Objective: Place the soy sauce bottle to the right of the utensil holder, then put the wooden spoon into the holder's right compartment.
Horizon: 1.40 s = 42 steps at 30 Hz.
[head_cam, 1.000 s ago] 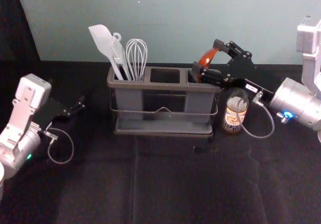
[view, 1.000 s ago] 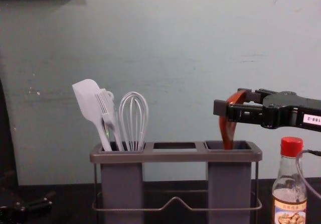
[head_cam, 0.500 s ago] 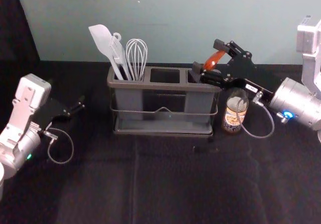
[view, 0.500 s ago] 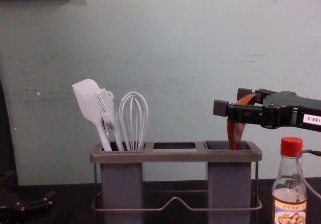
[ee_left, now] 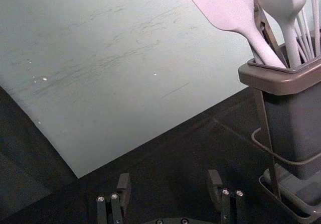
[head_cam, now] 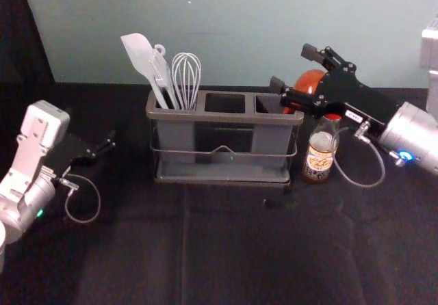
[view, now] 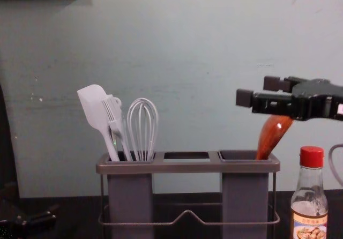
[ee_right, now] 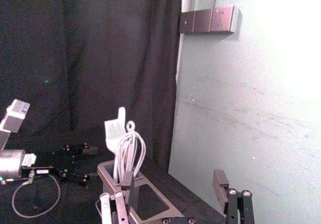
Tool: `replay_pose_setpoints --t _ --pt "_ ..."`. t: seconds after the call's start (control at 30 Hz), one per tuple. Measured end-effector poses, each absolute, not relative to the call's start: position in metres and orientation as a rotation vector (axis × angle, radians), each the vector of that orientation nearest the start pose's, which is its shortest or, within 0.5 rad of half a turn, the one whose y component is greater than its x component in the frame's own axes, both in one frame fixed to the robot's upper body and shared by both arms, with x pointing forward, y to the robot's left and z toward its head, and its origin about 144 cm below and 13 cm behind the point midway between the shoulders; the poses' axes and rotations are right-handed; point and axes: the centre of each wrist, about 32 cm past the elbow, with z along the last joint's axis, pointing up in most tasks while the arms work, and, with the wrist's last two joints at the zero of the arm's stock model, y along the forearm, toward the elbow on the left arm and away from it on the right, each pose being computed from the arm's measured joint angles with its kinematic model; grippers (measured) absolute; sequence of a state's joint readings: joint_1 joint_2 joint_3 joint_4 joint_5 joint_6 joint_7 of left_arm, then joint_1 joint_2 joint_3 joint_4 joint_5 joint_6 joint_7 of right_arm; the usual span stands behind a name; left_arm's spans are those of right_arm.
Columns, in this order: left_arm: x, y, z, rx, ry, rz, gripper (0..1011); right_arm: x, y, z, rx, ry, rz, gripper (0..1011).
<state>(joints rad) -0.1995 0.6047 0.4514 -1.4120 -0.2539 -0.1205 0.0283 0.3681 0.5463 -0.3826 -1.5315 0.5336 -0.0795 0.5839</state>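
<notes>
Above the utensil holder's (view: pixel 187 166) right end, the right gripper (view: pixel 258 90) is spread; the wooden spoon (view: pixel 272 134) leans in its right compartment, soy sauce bottle (view: pixel 310 196) just right. Left gripper (head_cam: pixel 102 145), spread, sits left.

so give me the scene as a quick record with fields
wooden spoon: in right compartment, leaning right
soy sauce bottle: upright, right of utensil holder
left compartment: spatula, brush, whisk
right claw: open, above right compartment; contact with spoon unclear
left claw: open, idle, left of holder
</notes>
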Motion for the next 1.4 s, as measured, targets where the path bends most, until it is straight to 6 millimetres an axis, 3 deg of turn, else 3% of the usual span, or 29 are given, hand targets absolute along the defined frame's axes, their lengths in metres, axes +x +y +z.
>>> replay_pose_setpoints --t 0.5,0.8,1.0,1.4 --pt "0.489 0.310 1.140 0.304 -0.285 1.248 1005 0.502 -0.295 1.262 0.047 -0.230 -0.757 1002" --pt "0.489 0.310 1.140 0.304 -0.285 1.248 1005 0.470 -0.301 1.266 0.018 -0.191 -0.878 1002" --pt "0.489 0.310 1.140 0.304 -0.285 1.248 1005 0.446 -0.309 1.258 -0.012 -0.184 -0.984 1002" --pt "0.489 0.310 1.140 0.304 -0.285 1.248 1005 0.406 -0.325 1.220 -0.033 -0.192 -1.209 1003"
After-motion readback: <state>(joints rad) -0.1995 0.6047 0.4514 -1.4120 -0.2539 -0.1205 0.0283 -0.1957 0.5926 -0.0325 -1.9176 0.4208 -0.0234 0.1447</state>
